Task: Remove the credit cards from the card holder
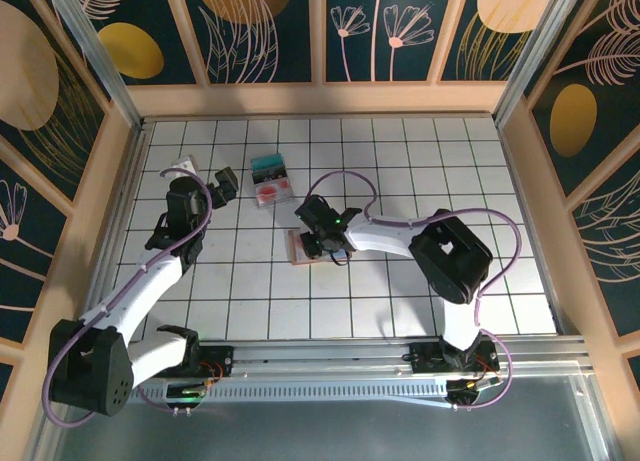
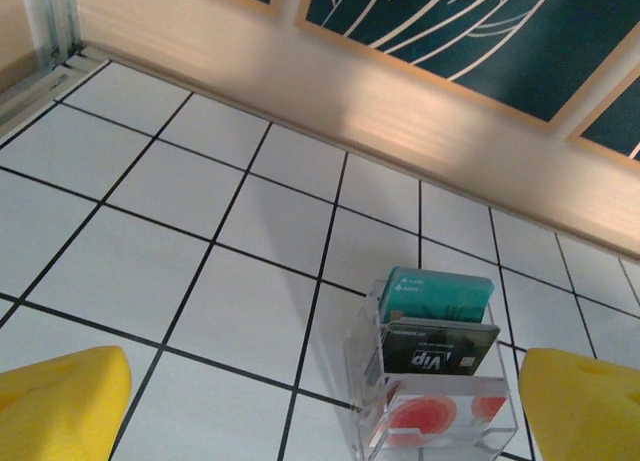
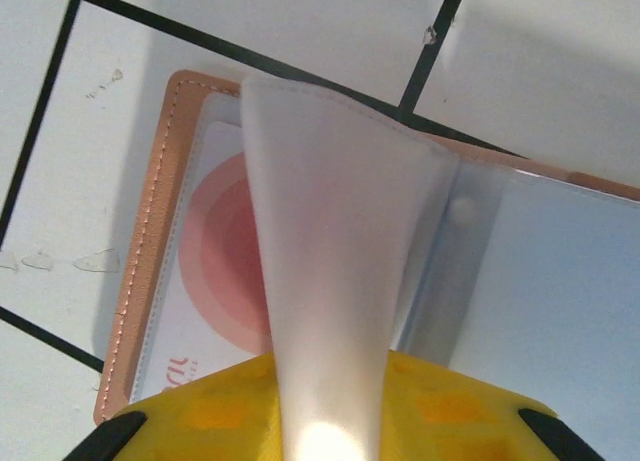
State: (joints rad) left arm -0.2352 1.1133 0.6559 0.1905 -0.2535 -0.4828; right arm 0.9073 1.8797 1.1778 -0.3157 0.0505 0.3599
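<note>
Tabletop [image 1: 400,161] of white tiles with black grid lines, walled by wooden rails [image 1: 320,99], leaves flat open room around the card holder [image 1: 298,247]. It lies spread open near the middle, its long axis roughly left to right, directly beneath the right fingers [image 3: 230,416] and well apart from the left fingers [image 2: 60,401], so the right arm is plainly nearer. The left fingers stand wide open and empty near a clear stand [image 2: 440,411] of three cards, while a clear sleeve leaf [image 3: 330,231] rises from the holder to the right fingers beside a pocketed red-and-white card [image 3: 215,271]; whether they pinch it I cannot tell.
</note>
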